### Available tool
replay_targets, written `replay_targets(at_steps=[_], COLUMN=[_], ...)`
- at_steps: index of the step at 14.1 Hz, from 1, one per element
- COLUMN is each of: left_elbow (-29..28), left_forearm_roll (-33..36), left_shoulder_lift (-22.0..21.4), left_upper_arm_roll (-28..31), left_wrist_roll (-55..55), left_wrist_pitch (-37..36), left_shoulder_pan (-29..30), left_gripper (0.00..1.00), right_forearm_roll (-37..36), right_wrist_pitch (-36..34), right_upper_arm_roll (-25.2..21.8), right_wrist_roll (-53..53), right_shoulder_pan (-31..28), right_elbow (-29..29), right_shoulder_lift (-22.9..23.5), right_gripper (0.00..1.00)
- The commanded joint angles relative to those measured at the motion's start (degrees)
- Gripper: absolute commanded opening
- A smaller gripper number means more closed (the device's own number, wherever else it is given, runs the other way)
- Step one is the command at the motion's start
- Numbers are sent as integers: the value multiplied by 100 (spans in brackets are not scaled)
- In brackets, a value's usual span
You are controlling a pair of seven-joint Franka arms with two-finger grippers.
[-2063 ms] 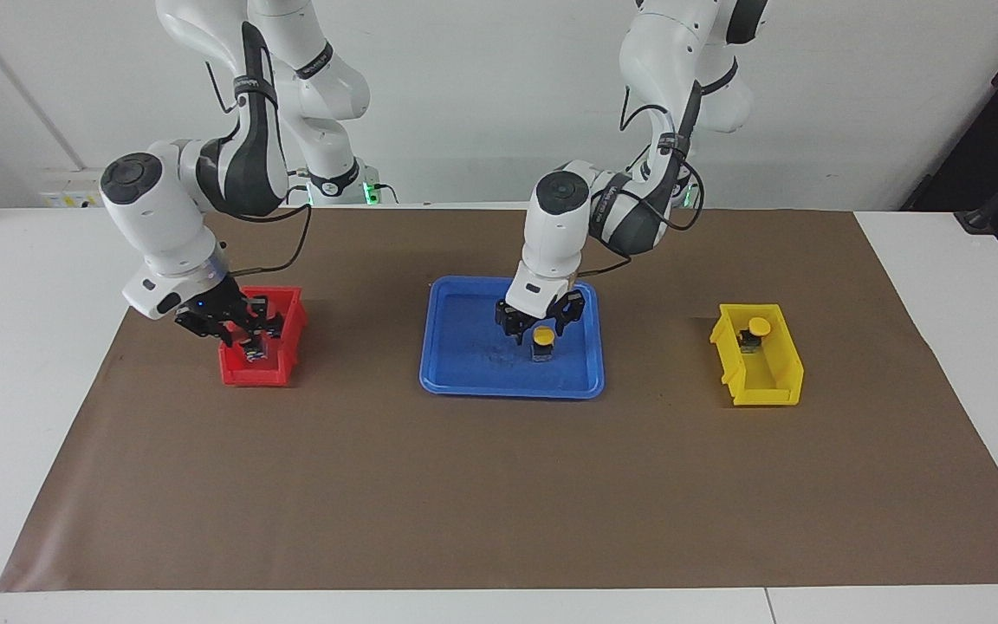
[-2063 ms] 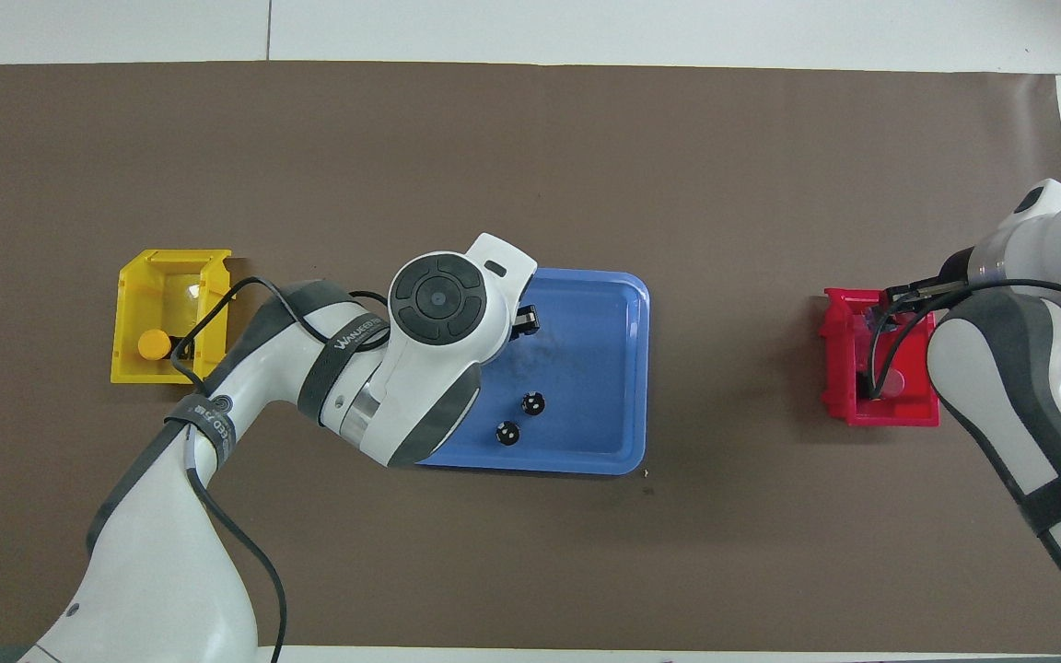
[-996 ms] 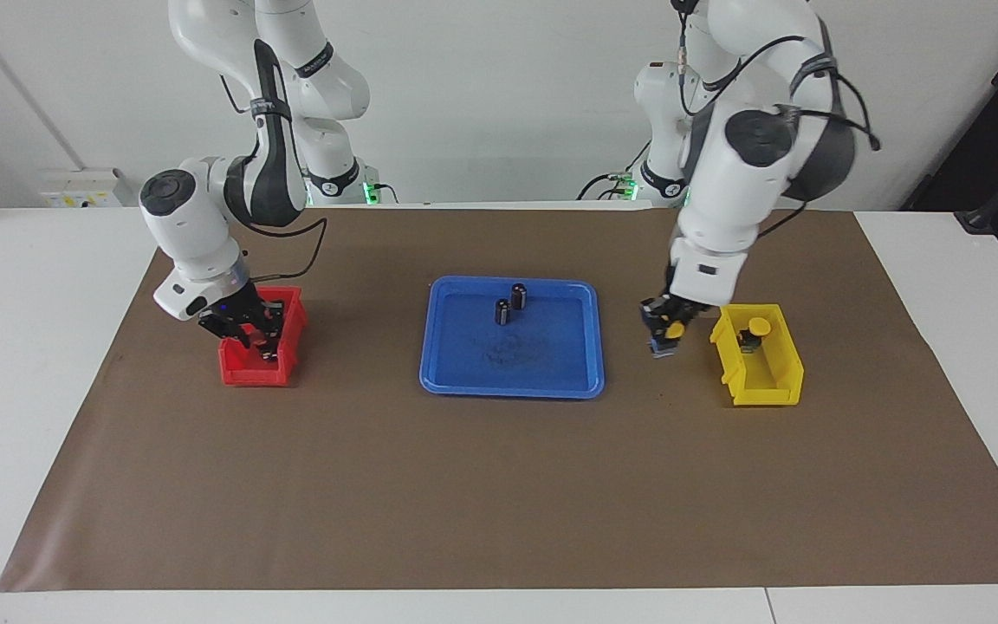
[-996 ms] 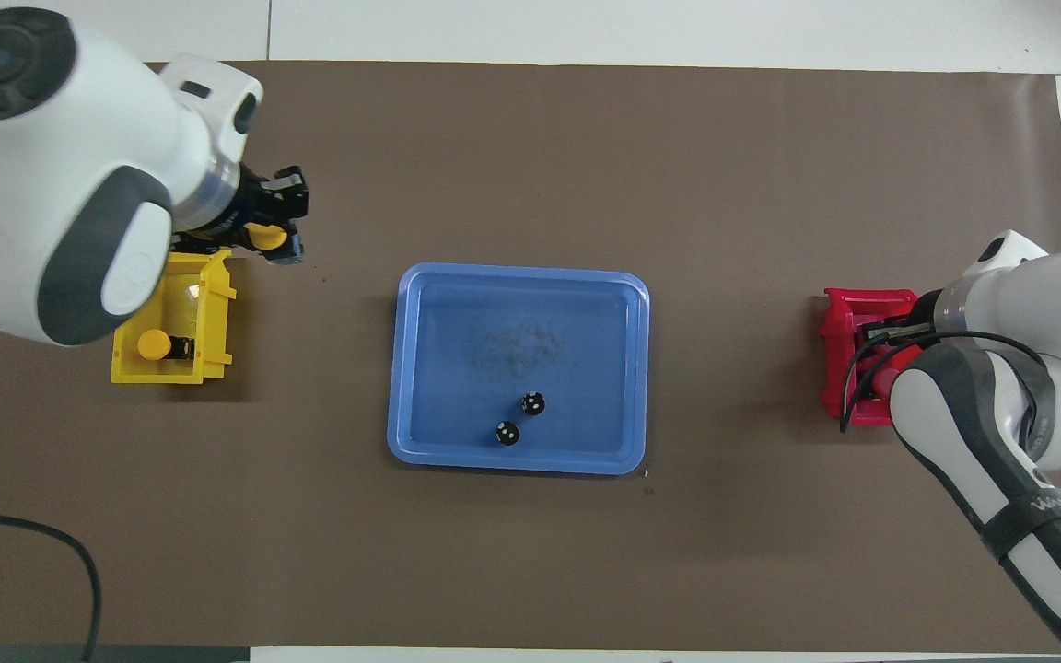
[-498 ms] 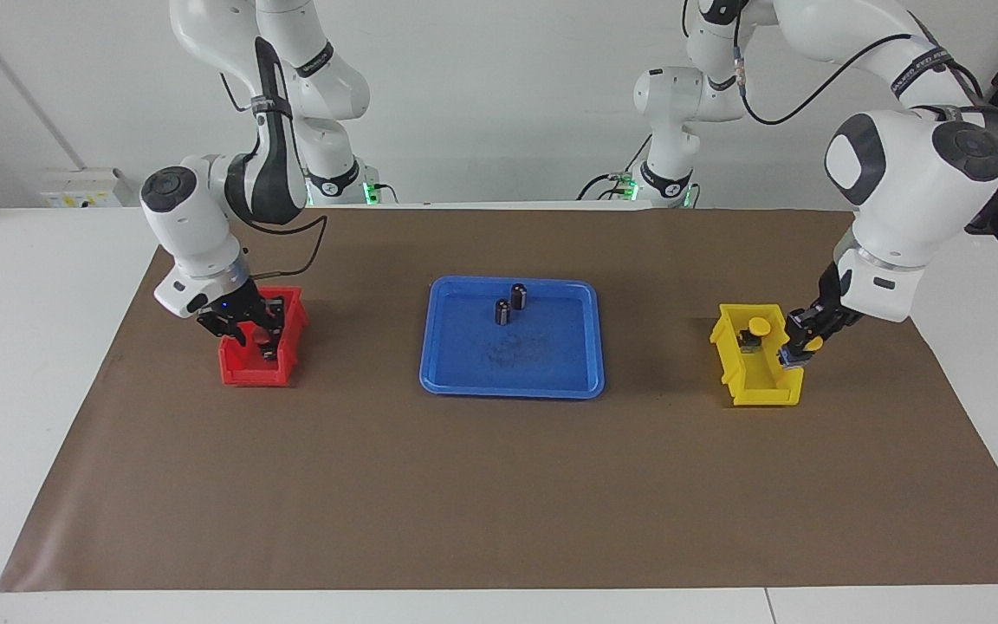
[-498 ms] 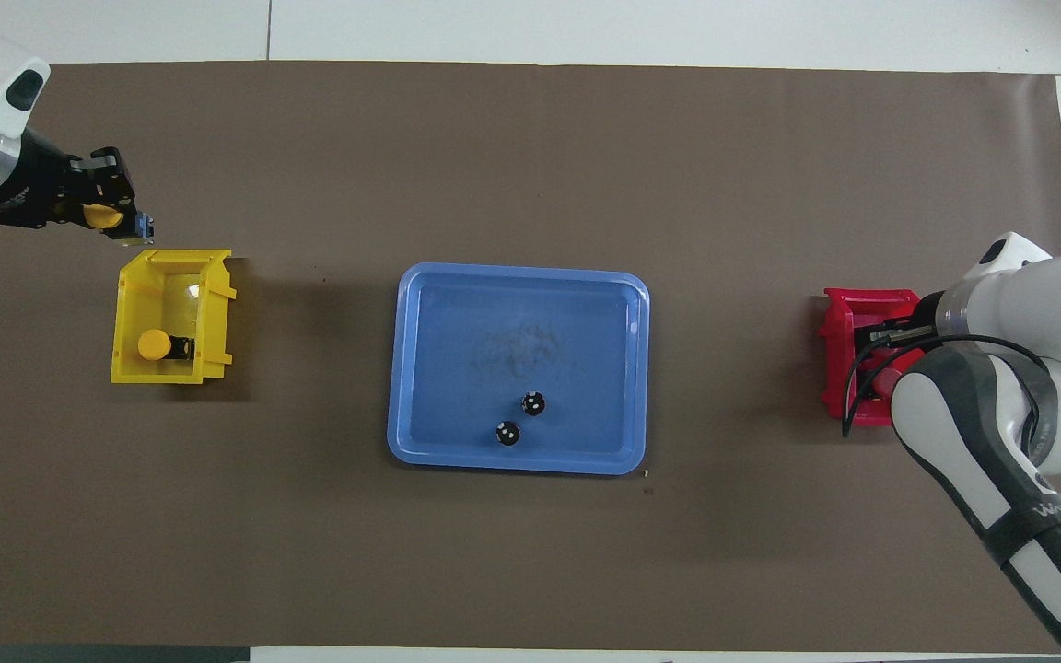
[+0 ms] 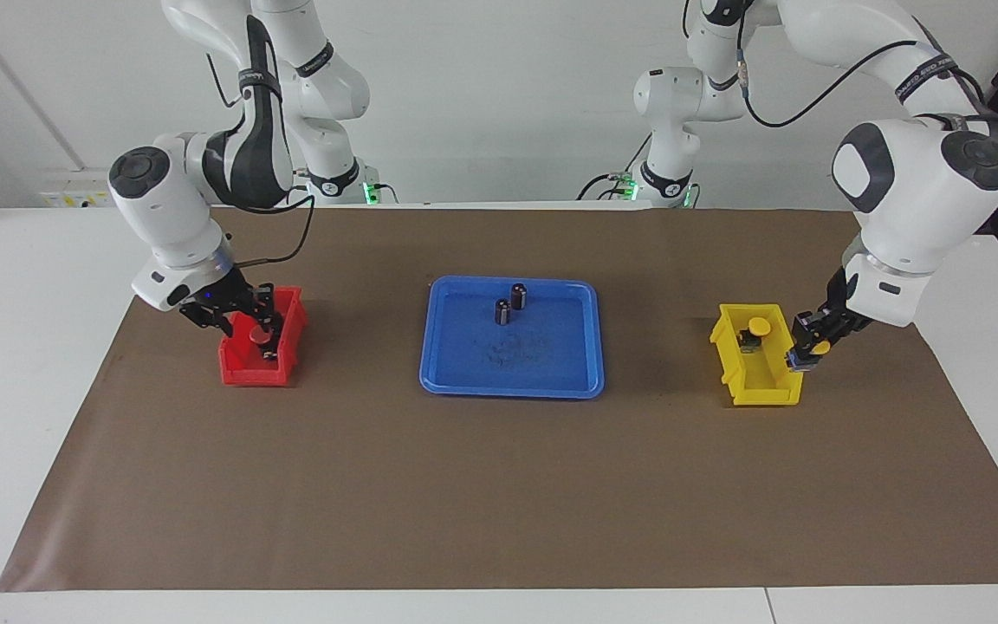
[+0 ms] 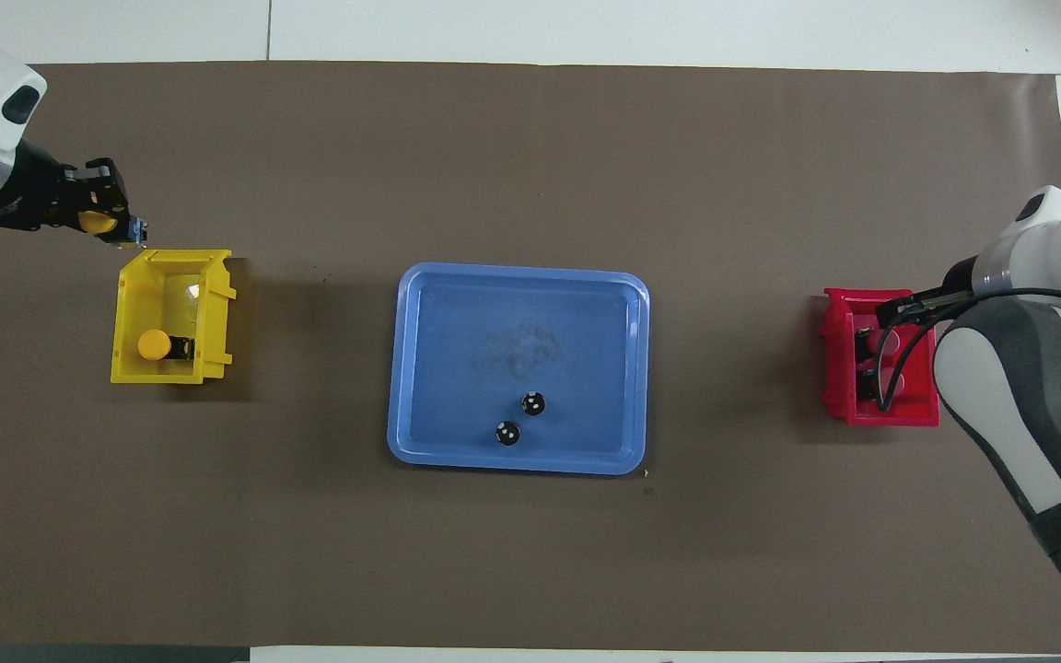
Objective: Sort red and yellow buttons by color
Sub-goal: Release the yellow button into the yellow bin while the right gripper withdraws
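Observation:
My left gripper (image 7: pixel 812 350) is shut on a yellow button (image 8: pixel 93 222) with a black base. It holds the button in the air at the rim of the yellow bin (image 7: pixel 766 394) on the side toward the left arm's end of the table. Another yellow button (image 7: pixel 757 327) lies inside that bin, and shows in the overhead view (image 8: pixel 154 344) too. My right gripper (image 7: pixel 235 317) is open just above the red bin (image 7: pixel 249 375). A red button (image 7: pixel 258 333) sits in the bin under it. The second red button lies there too.
A blue tray (image 7: pixel 512 390) lies mid-table between the two bins. Two dark cylinders with silvery tops (image 7: pixel 519 295) (image 7: pixel 502 312) stand in it on the side nearer the robots. A brown mat (image 7: pixel 499 503) covers the table.
My left gripper carried the yellow button from the blue tray to the yellow bin and has barely moved in the last half second. My right gripper rose a little out of the red bin, uncovering a red button.

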Motion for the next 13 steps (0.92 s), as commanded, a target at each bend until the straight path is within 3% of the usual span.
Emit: replay_targets(at_steps=[1, 6, 13], left_elbow=[-642, -1960, -2304], left_forearm_roll=[6, 6, 6], left_shoulder_lift=[-248, -538, -565], left_upper_arm_roll=[-40, -49, -57], left_wrist_roll=[392, 561, 587], left_wrist_pitch=[392, 1526, 1684], left_shoulder_pan=[182, 253, 183], left_gripper=[2, 2, 2], right_forearm_roll=[69, 78, 16], right_wrist_pitch=[-834, -2223, -3244], right_upper_arm_roll=[52, 34, 25], right_wrist_roll=[23, 322, 533], right_shoulder_pan=[-27, -53, -88], right_elbow=[710, 1817, 2960], right_shoulder_lift=[-3, -153, -83], right_gripper=[98, 100, 100])
